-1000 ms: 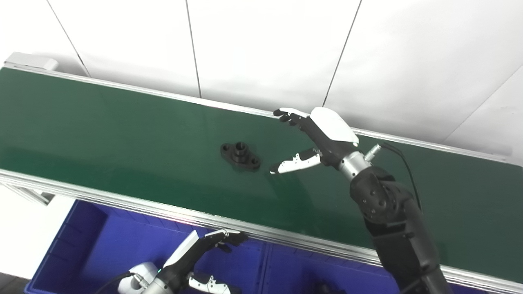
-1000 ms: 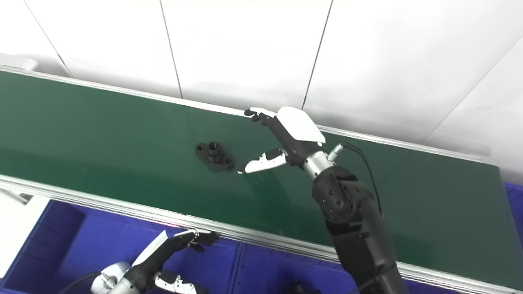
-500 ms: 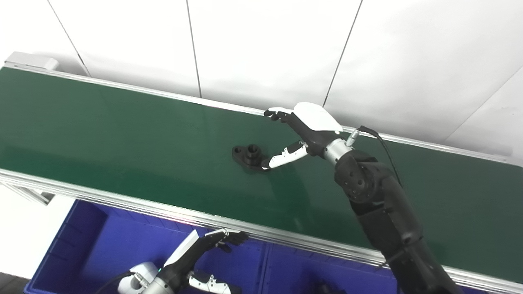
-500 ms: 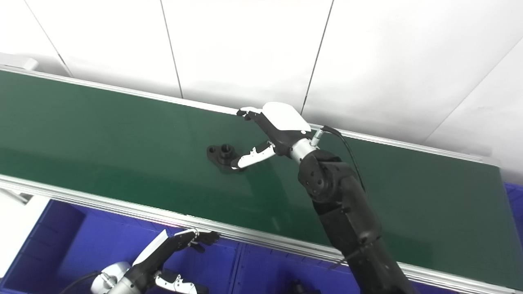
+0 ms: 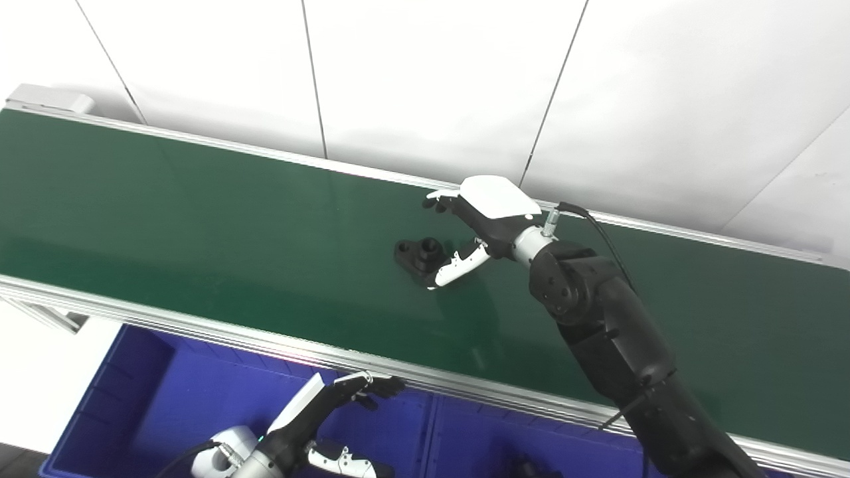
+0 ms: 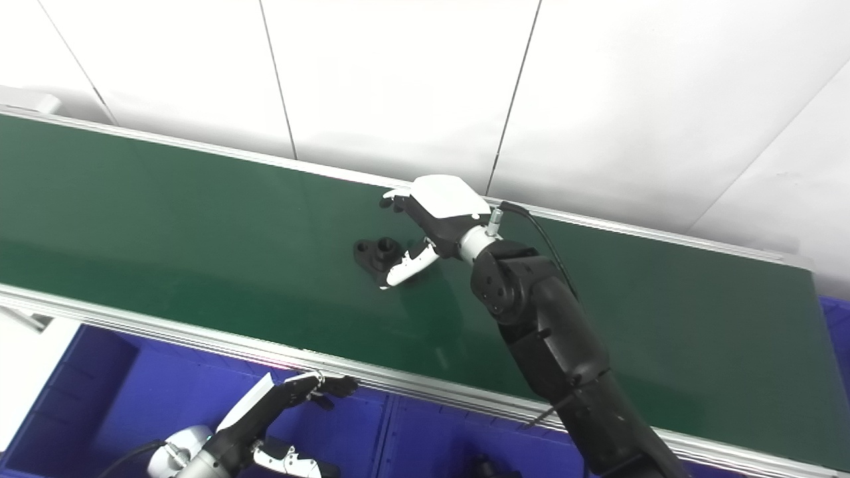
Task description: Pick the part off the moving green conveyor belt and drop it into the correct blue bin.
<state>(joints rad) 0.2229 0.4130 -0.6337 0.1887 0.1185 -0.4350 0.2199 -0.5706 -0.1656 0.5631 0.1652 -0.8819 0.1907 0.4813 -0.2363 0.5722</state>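
Observation:
A black flanged part (image 5: pixel 417 254) with a raised round boss lies on the green conveyor belt (image 5: pixel 199 212) near its middle. My right hand (image 5: pixel 475 222) is over the belt just right of the part, fingers apart, with the white thumb (image 5: pixel 453 270) touching the part's near right side and the other fingers above its far side. It does not hold the part. My left hand (image 5: pixel 312 425) is low at the bottom edge, open and empty, over a blue bin (image 5: pixel 166 405).
Blue bins (image 6: pixel 425 438) stand in a row below the belt's near aluminium rail (image 5: pixel 199 328). A dark part (image 5: pixel 524 468) lies in the bin right of the divider. A white panelled wall runs behind the belt.
The part has travelled right along the belt. My right hand has swung left and down to meet it, the thumb now against the part. The left hand has not moved.

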